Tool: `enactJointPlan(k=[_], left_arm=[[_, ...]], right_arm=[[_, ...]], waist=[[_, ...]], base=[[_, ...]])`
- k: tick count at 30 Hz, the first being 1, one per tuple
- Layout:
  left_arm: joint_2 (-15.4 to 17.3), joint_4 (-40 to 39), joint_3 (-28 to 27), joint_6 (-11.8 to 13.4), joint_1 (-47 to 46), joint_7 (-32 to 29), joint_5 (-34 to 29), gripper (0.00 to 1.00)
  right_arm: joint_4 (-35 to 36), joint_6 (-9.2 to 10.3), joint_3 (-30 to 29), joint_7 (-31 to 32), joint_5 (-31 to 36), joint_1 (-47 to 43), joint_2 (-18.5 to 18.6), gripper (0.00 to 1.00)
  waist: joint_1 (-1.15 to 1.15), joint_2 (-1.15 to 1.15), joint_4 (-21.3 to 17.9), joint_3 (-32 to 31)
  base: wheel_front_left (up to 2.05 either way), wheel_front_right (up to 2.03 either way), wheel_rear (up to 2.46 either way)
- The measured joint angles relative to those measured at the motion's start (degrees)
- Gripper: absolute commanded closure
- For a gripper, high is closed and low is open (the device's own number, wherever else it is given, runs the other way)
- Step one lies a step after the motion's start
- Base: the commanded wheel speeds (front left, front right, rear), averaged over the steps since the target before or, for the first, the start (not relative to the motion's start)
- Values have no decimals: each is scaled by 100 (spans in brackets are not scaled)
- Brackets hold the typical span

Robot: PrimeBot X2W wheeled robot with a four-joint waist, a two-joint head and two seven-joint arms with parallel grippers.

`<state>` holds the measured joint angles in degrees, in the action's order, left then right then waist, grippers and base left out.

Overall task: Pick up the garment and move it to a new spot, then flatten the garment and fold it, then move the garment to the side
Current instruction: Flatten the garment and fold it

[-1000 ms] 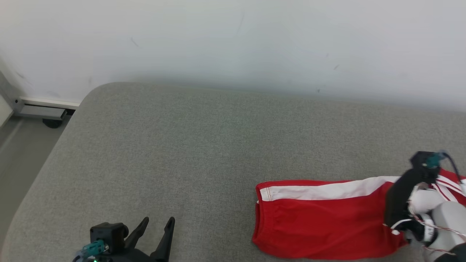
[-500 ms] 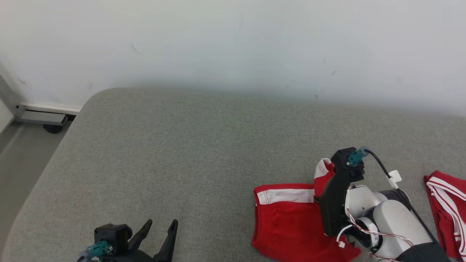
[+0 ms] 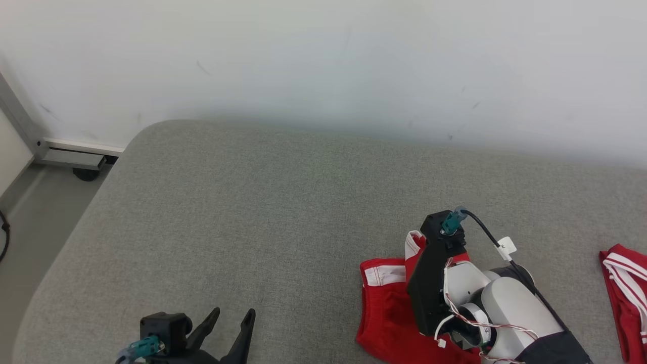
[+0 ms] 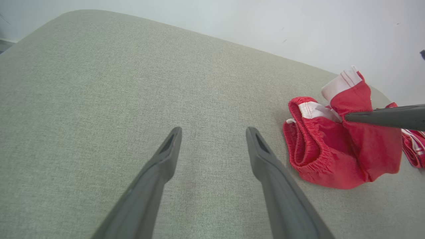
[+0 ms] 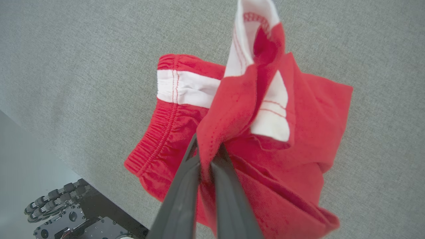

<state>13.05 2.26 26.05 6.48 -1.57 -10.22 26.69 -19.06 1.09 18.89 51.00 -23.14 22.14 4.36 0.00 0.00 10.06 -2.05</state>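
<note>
The garment [image 5: 315, 99], a pair of red knit sports shorts with a gathered elastic waistband and a broad white side stripe, lies at the near right of the grey woven cushion [image 3: 252, 202]. My right gripper [image 5: 206, 159] has its two long dark fingers pinched tight on a fold of its red cloth. That pinched end hangs lifted off the cushion, with a white-edged hem corner standing up beyond my fingertips, and the rest rests flat beneath. I judge this to be the fold itself, the leg end being carried across toward the waistband. What the coming move turns on is this: the shorts' long axis runs left to right across the cushion, the waistband is the end toward my left, and the cloth I hold is up over that end, so it should be set down along that same line to keep the edges square. My left gripper [image 3: 233, 312] hovers low at the near left with its fingers spread wide and nothing between them. The shorts lie off to its right with bare cushion between, so the right arm is the one on the job. Another red cloth with thin white stripes [image 3: 624, 288] lies well apart at the far right edge. I can read no brand, label or lettering anywhere on the shorts.
</note>
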Motion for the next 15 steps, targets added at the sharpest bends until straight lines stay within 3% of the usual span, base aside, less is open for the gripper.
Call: enactJointPlan(k=[15], left_arm=[[-35, 1, 46, -3, -13, -15, 0, 0]], right_arm=[[-478, 250, 281, -5, -127, 211, -75, 100]], waist=[[0, 0, 135, 40]], base=[[0, 0, 0]])
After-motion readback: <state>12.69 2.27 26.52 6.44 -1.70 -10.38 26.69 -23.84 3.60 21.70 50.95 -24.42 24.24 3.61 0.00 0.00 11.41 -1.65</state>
